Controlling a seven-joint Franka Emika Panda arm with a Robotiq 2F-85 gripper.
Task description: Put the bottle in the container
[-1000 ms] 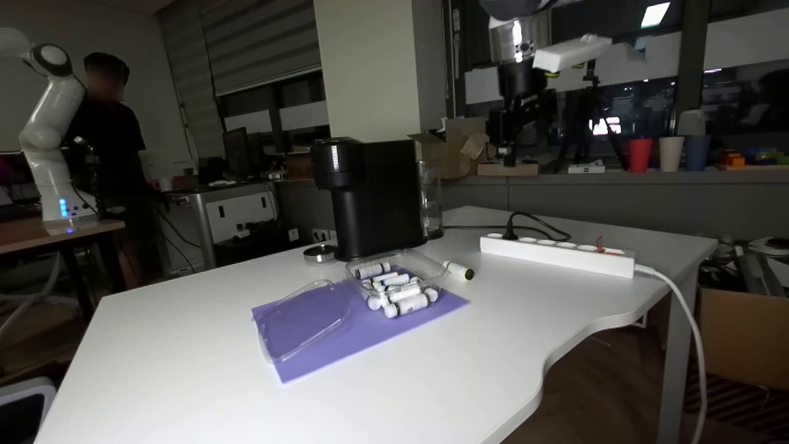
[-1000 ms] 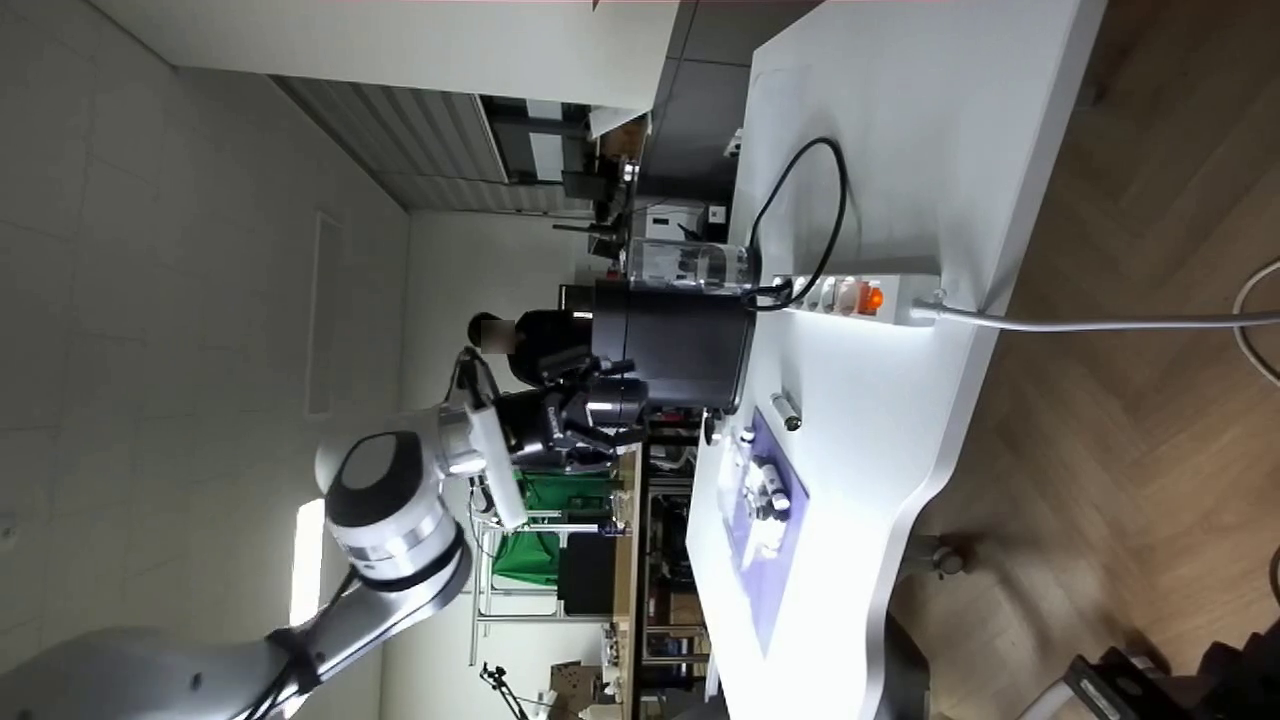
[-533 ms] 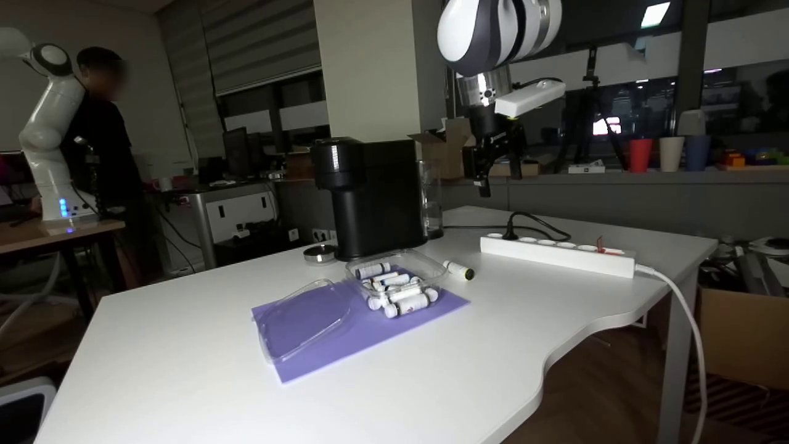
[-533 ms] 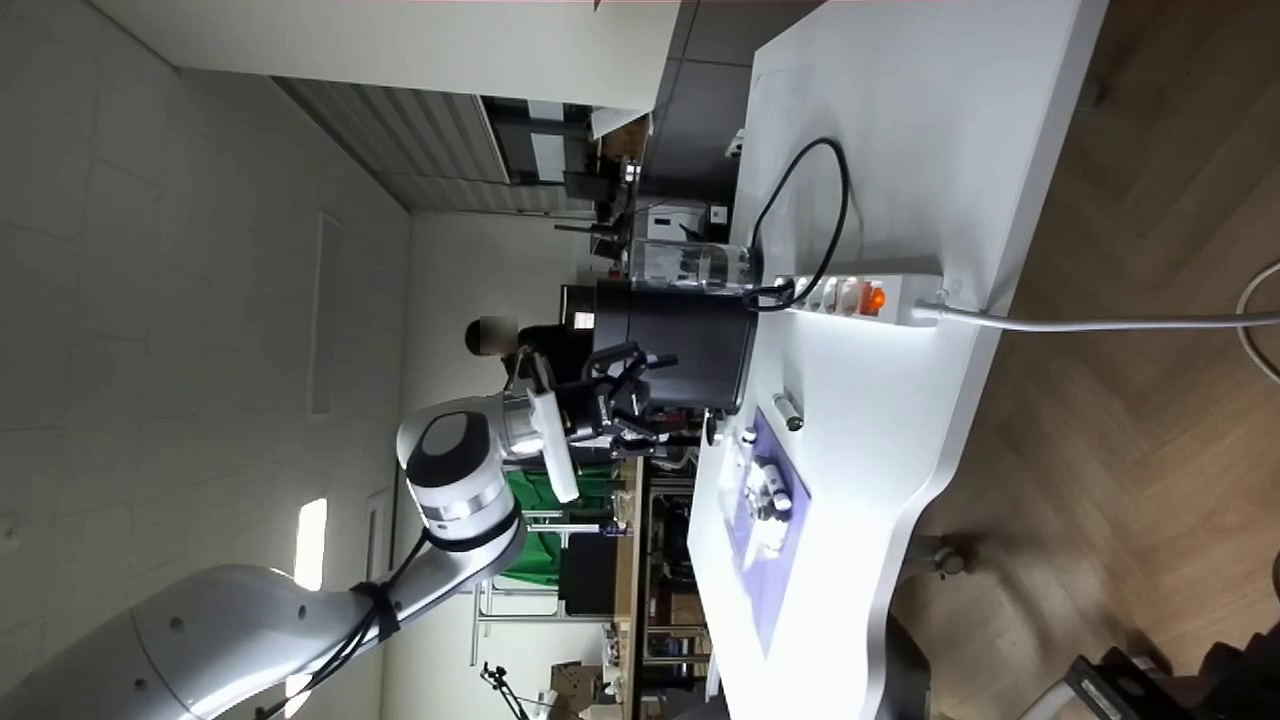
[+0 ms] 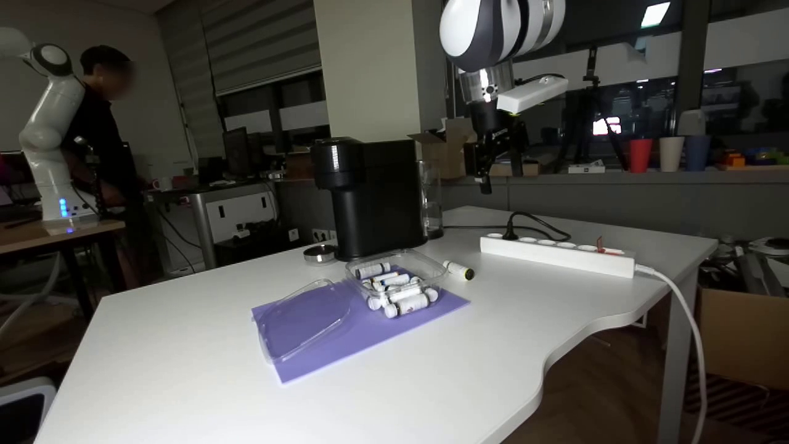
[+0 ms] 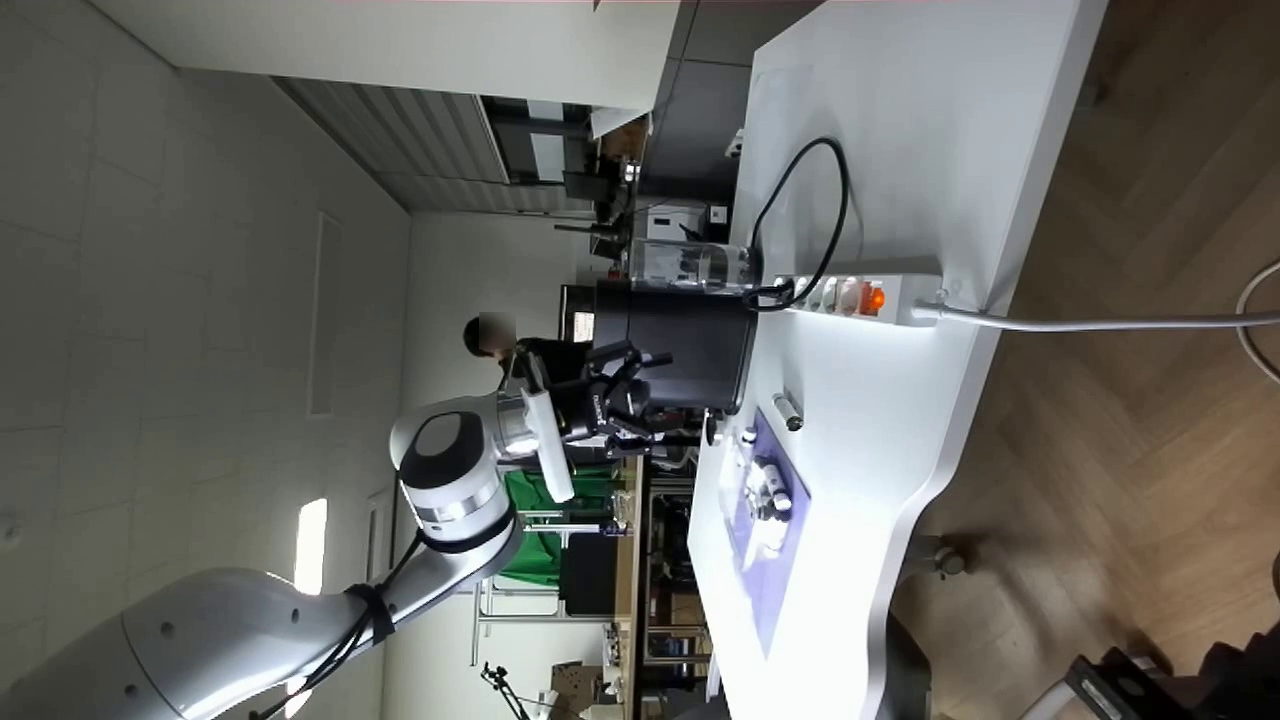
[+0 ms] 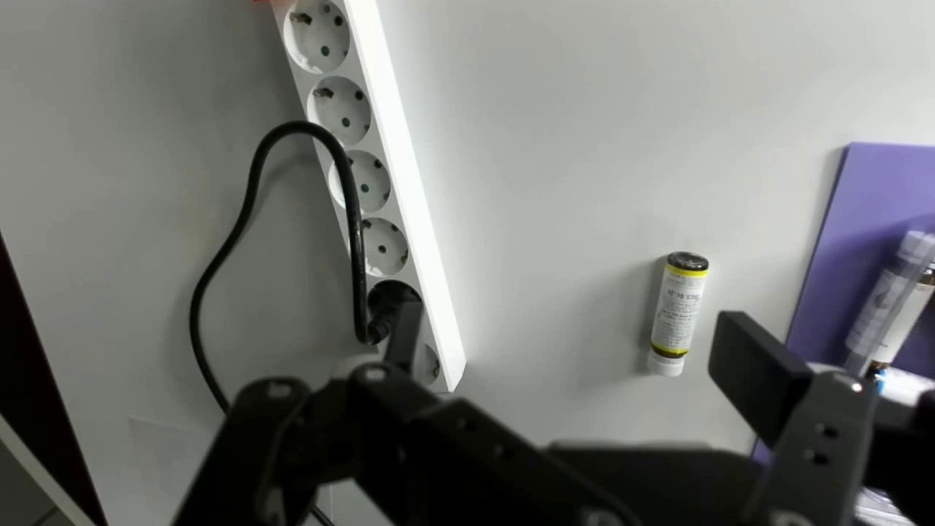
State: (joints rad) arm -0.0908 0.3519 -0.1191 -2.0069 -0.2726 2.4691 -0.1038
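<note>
A small white-labelled bottle point(image 5: 458, 270) with a dark base and yellow bands lies on its side on the white table, just off the purple sheet. It also shows in an exterior view point(image 6: 787, 411) and in the wrist view point(image 7: 679, 310), nearer the right finger. The container is a clear plastic tub point(image 5: 426, 263) on the purple sheet, with several similar bottles in and against it; its edge shows in the wrist view point(image 7: 892, 314). My gripper point(image 5: 500, 177) is open and empty, well above the table; its fingers are wide apart in the wrist view point(image 7: 581, 351).
A tall black coffee machine point(image 5: 382, 197) stands behind the tub. A white power strip point(image 5: 558, 254) with a black cable lies to the bottle's side. A clear lid point(image 5: 302, 324) lies on the purple sheet point(image 5: 370, 354). A small metal tin point(image 5: 319, 253) sits by the machine.
The arm has come down and closer to the table and the bottle than one second ago, then shifted only slightly in the last half second. The bottle and tub have not moved.
</note>
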